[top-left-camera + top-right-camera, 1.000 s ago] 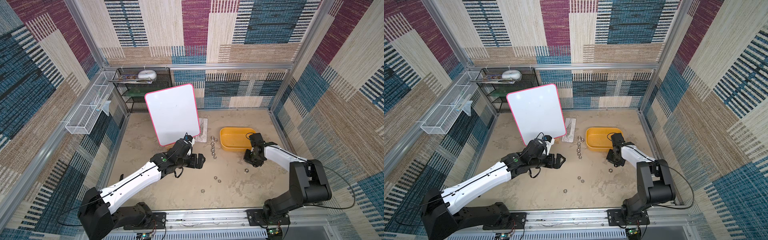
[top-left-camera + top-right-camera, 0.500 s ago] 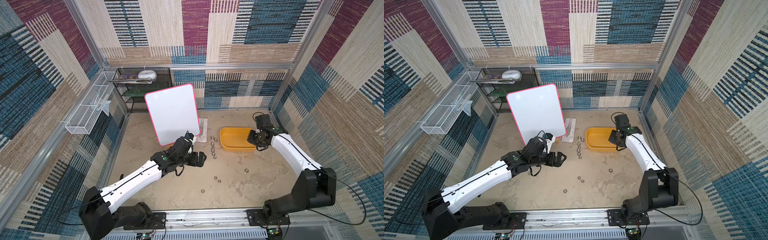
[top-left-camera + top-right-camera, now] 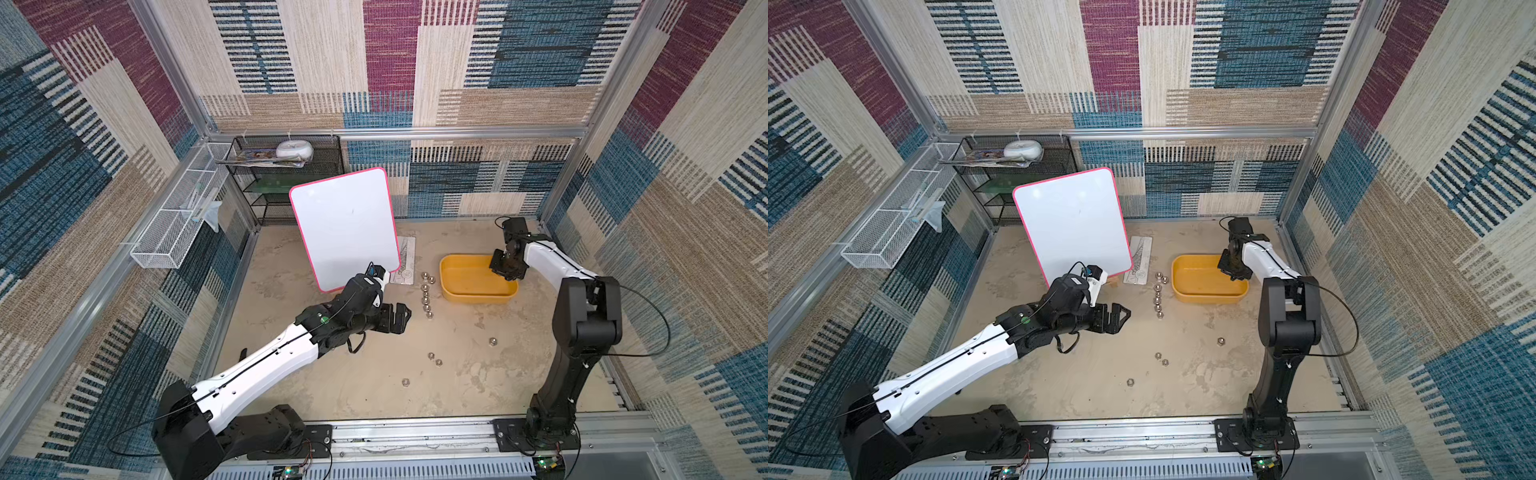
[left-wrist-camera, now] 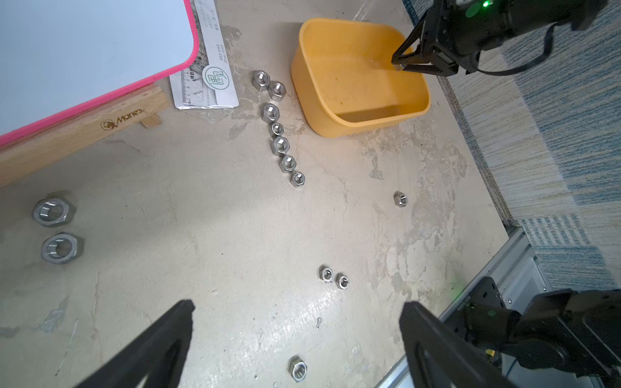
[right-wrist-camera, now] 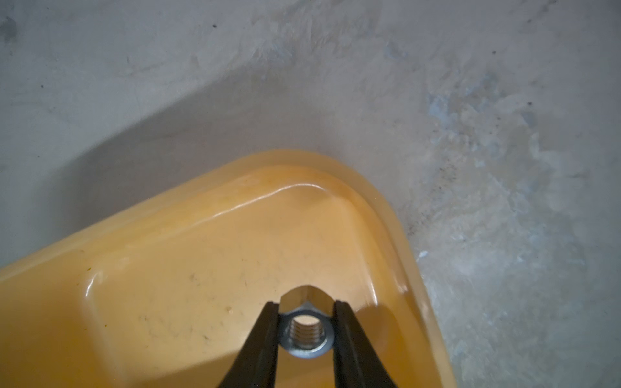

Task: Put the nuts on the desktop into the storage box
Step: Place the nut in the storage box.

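Left gripper [image 3: 401, 318]: jaws wide apart, arm stretched toward 2 o'clock. Right gripper [image 3: 502, 271]: pinched on nut [image 5: 305, 332], pointing down.

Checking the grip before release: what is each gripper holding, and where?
Right gripper pinches one nut by two opposite sides, above the yellow box. Left gripper is open and empty.

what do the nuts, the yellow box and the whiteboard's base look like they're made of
Nuts: probably steel, bright silvery shine, cut threads in the hole.
Yellow box: likely plastic, glossy, smooth moulded rounded corners.
Whiteboard base: bare light wood, faint grain, printed logo.
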You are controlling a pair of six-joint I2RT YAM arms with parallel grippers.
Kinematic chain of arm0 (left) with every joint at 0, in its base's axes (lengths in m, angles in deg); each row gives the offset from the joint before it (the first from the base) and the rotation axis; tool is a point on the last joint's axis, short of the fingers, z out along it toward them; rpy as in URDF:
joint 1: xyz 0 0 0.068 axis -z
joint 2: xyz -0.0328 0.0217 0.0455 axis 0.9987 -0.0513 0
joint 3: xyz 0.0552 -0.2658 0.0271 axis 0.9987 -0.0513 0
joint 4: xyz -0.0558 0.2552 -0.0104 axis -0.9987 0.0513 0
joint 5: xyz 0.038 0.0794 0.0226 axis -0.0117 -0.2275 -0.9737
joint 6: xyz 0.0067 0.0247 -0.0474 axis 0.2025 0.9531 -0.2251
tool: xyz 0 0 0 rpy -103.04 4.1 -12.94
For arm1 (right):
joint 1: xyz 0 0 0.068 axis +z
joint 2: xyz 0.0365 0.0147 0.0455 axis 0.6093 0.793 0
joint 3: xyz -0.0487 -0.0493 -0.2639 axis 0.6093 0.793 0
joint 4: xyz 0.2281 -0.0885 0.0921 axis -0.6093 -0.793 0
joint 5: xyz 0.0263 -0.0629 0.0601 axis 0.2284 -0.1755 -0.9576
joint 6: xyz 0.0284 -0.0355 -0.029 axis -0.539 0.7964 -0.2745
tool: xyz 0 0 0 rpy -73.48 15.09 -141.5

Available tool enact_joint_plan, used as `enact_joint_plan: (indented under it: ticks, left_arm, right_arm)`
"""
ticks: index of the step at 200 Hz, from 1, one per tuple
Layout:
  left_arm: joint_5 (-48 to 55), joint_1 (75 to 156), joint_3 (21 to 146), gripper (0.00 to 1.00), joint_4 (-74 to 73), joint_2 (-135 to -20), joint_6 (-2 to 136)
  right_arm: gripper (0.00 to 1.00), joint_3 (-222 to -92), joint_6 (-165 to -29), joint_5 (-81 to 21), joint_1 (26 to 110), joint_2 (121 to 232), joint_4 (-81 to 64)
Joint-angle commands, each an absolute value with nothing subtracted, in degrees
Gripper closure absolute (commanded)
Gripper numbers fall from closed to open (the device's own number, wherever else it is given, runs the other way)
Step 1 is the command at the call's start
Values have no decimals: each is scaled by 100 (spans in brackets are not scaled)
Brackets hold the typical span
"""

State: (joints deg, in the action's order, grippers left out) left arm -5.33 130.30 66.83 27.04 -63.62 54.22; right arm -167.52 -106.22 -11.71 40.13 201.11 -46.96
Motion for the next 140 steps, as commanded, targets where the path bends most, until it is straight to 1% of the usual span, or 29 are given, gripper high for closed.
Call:
enact_joint_plan:
  ticks: [1,31,75,86,97,119,140]
  left_arm:
    - [-631,13038,6766,0,2779,-6351,5508]
    - [-685,13039,6816,0,2818,-6367,5503]
    - [-741,13039,6816,0,2832,-6358,5465]
    - [-748,13039,6825,0,2840,-6358,5462]
    - [-750,13039,6828,0,2846,-6361,5463]
    - [-747,13039,6816,0,2844,-6342,5439]
    - [-700,13039,6794,0,2831,-6345,5452]
  right_arm:
    - [70,-17013,-10586,-1298,3981,20439,-4668]
    - [69,-17215,-10596,-1320,3973,20817,-4671]
    - [68,-17298,-10569,-1313,3951,21017,-4633]
    - [65,-17333,-10552,-1340,3956,21046,-4635]
    - [58,-17385,-10552,-1362,3956,21057,-4699]
    - [53,-17408,-10582,-1428,3955,20902,-4766]
    - [51,-17257,-10614,-1497,3968,20523,-4772]
